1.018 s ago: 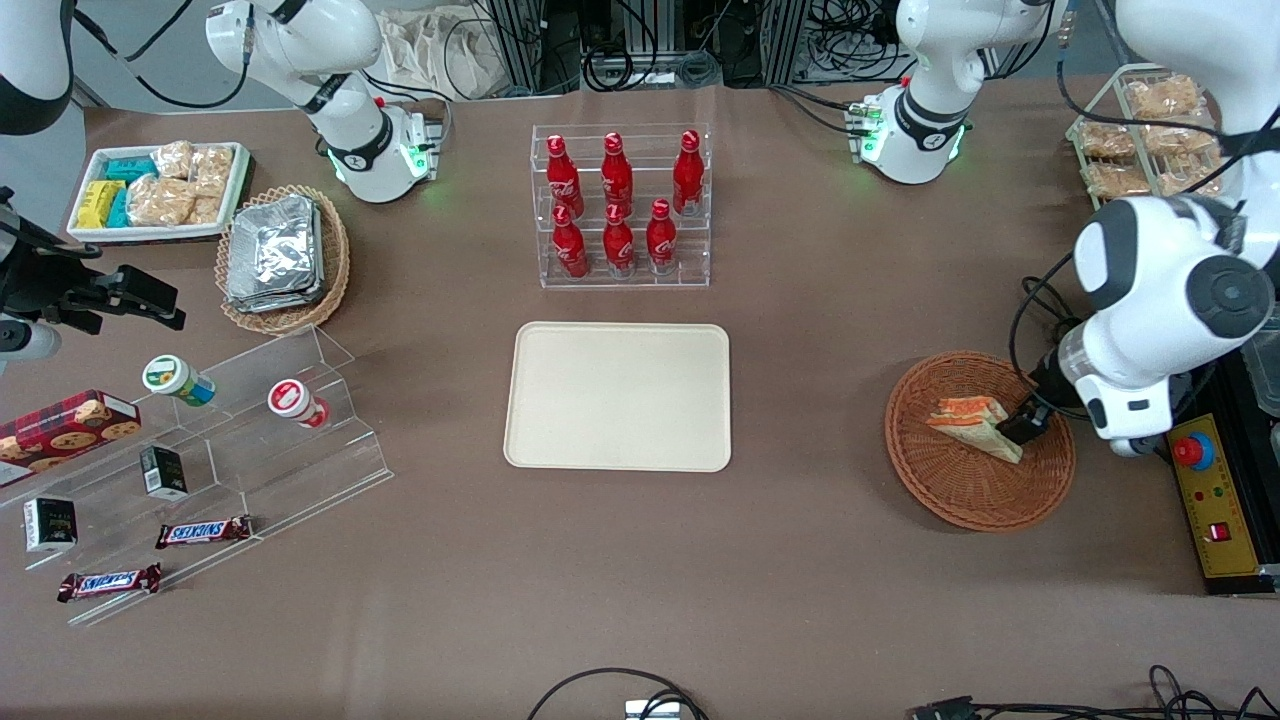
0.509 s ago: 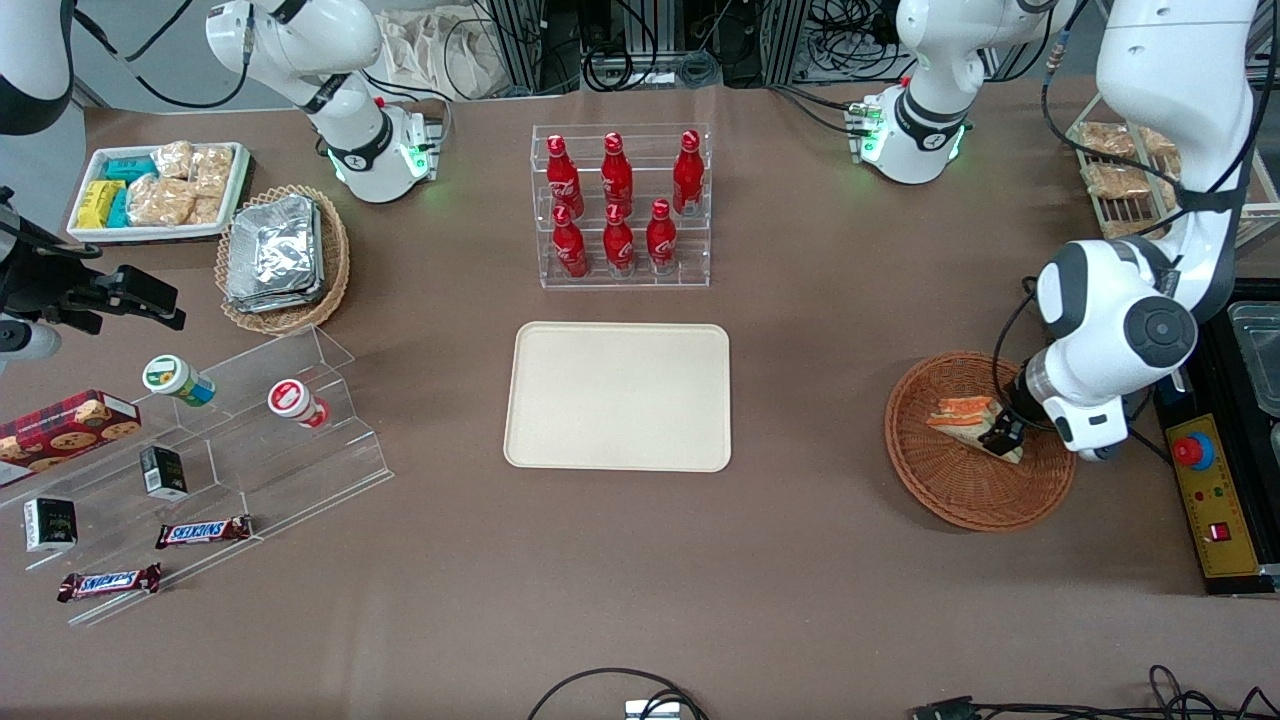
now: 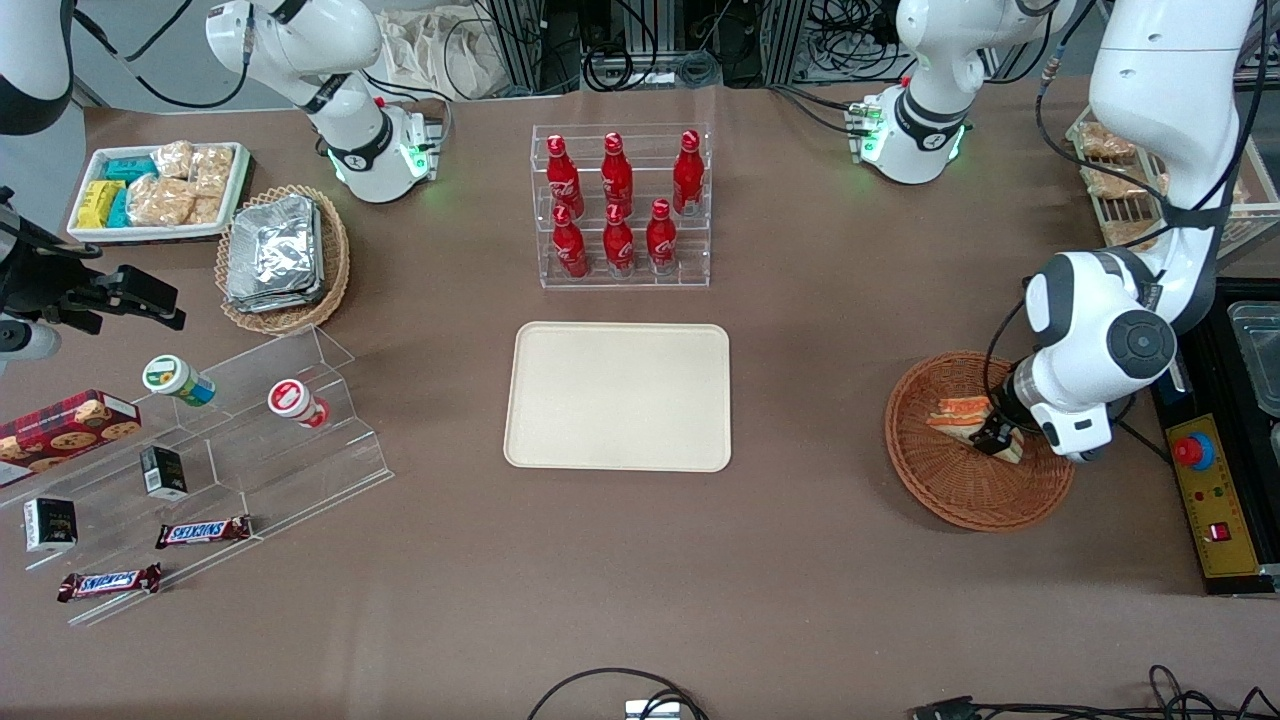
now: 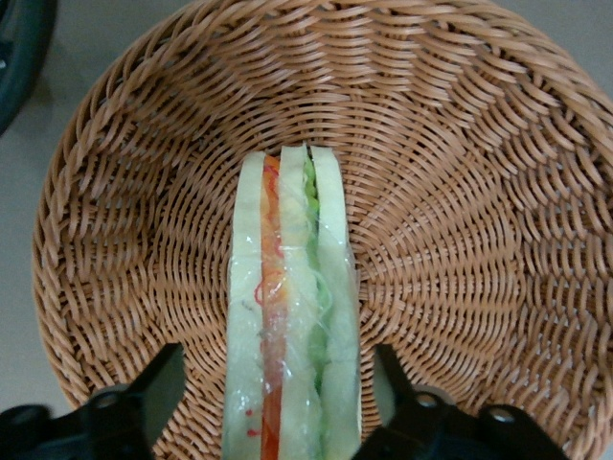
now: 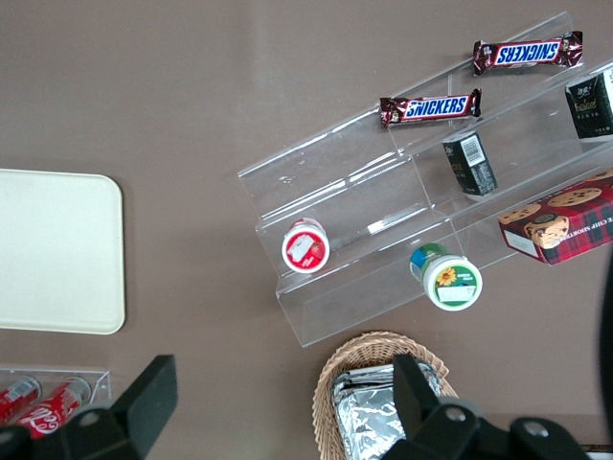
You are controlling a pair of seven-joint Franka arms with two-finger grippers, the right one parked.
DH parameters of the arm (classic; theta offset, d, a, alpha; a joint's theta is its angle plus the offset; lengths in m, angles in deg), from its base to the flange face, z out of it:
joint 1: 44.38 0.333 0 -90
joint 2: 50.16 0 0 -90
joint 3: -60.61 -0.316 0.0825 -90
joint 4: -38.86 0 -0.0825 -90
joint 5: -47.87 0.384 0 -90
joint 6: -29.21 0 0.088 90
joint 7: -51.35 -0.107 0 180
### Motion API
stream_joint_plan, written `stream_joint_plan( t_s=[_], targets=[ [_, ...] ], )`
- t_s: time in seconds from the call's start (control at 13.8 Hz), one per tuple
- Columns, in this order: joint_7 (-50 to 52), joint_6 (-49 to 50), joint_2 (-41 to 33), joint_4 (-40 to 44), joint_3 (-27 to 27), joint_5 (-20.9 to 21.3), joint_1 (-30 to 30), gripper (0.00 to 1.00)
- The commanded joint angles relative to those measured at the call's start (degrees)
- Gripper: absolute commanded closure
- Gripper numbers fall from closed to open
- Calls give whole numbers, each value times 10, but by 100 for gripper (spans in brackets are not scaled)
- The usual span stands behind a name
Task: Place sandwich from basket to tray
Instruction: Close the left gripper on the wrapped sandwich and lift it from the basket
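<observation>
While the gripper (image 4: pixel 278 398) sits low in the basket (image 3: pixel 950 490), its fingers (image 4: pixel 158 388) are spread wide either side of the sandwich (image 4: pixel 292 355), not pinching it. Sandwich lies inside basket, toward working arm's end of table. Tray (image 3: pixel 617 395) mid-table, well apart, w/ red bottles (image 3: pixel 618 200) farther from the front camera.

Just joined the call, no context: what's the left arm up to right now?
The left arm's gripper is down in the reddish-brown basket, open, with one finger on each side of the sandwich; a gap shows on both sides, so no grasp yet. The sandwich lies in the basket, toward the working arm's end of the table. The cream tray sits mid-table with nothing on it, in front of the rack of red bottles.
</observation>
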Motion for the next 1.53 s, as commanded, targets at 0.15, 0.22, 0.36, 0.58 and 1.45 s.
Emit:
stream_joint_plan(
  t_s=[0.15,0.22,0.36,0.58,1.45],
  targets=[
    [26,-10,-2,-3,1,13,-2,100],
    [26,-9,-5,-1,1,13,-2,100],
    [19,-4,-17,4,2,13,-2,100],
    [-63,41,-63,14,7,24,-3,100],
    [-273,477,-75,405,100,37,-79,100]
  ],
)
